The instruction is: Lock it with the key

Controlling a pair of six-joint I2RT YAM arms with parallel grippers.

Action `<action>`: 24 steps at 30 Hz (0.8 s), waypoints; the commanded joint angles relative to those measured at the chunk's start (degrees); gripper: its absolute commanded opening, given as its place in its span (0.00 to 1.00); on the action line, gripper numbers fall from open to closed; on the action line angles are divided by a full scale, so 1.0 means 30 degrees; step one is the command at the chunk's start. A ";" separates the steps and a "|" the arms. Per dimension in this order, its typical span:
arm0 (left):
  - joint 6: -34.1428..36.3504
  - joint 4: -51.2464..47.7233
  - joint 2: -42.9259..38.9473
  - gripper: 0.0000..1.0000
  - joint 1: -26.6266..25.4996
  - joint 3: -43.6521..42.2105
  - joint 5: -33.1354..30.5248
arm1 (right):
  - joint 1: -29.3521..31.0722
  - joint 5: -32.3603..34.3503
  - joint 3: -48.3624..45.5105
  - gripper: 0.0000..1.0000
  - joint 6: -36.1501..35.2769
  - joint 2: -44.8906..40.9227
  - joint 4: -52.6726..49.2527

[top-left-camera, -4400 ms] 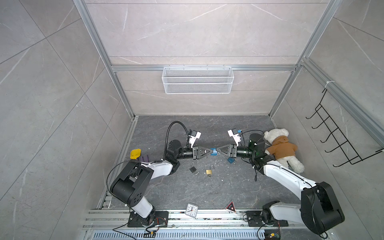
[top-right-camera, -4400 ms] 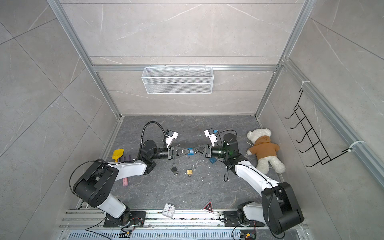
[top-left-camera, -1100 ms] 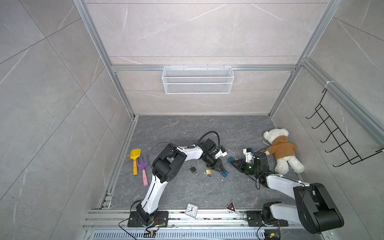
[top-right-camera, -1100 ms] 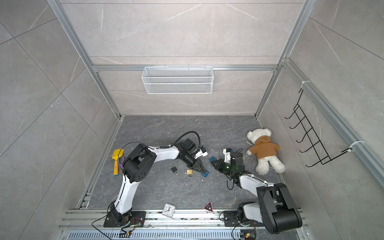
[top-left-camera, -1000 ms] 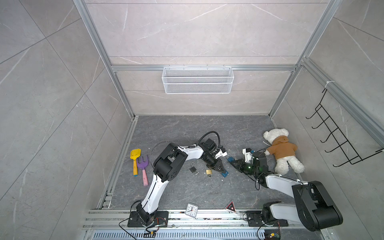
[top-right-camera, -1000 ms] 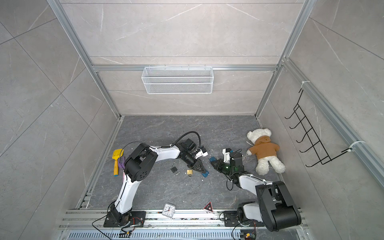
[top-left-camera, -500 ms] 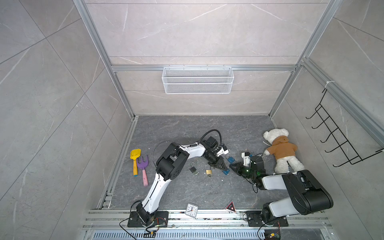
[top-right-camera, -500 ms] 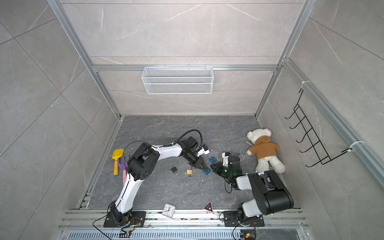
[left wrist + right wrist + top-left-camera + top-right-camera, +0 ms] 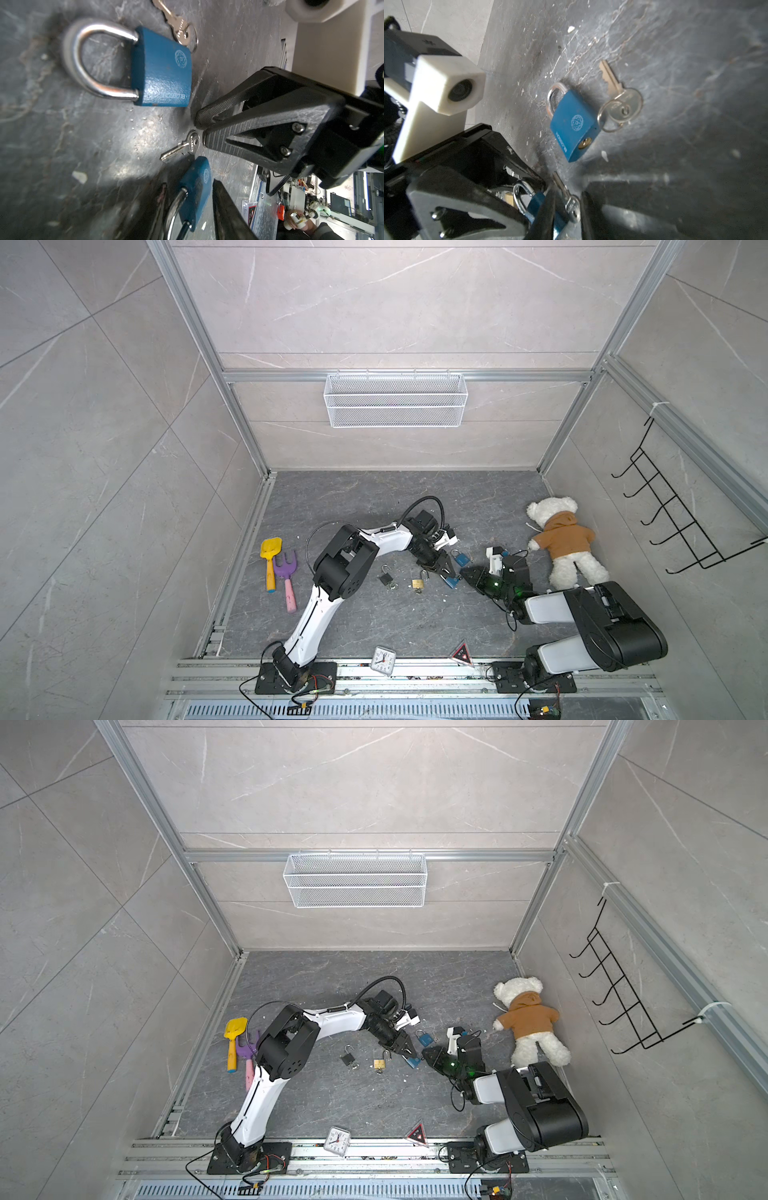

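Observation:
A small blue padlock [image 9: 195, 191] lies on the dark floor between the parted jaws of my left gripper [image 9: 190, 187], with a gap beside its body. The silver key [image 9: 182, 145] lies flat on the floor just in front of it, its blade toward the lock. In the right wrist view the key [image 9: 571, 204] sits loose between the jaws of my right gripper [image 9: 568, 195], which stands slightly open. In both top views the left gripper [image 9: 446, 572] and the right gripper [image 9: 465, 572] meet tip to tip low over the floor [image 9: 332, 1094].
A second blue padlock [image 9: 575, 122] with a key on a ring [image 9: 620, 106] lies close behind. A brass padlock [image 9: 417, 583] and a black padlock [image 9: 385, 577] lie to the left. Teddy bear [image 9: 561, 543], toy shovel [image 9: 270, 556], rake [image 9: 286, 576], clock [image 9: 382, 660] and warning triangle [image 9: 461, 654] ring the area.
Both grippers' jaws have parted, leaving padlock and key loose on the floor. The right gripper has slid slightly right.

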 commanded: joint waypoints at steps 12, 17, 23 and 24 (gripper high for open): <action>-0.0182 0.1662 -0.3121 0.99 0.0217 -0.0484 -0.2903 | 0.0376 0.1201 0.1002 0.26 -0.0924 -0.3548 -0.4253; -0.1067 0.3883 -0.6263 1.00 0.0194 -0.3166 -0.5817 | 0.1523 0.1977 0.1663 0.26 -0.1349 -0.5226 -0.6249; -0.2847 0.7707 -1.1218 1.00 0.0166 -0.8576 -0.9590 | 0.4367 0.4388 0.3102 0.42 -0.2462 -0.7547 -0.9992; -0.2923 0.8065 -1.2113 1.00 0.0089 -0.9485 -1.0159 | 0.4796 0.4828 0.3425 0.48 -0.2707 -0.8084 -1.0835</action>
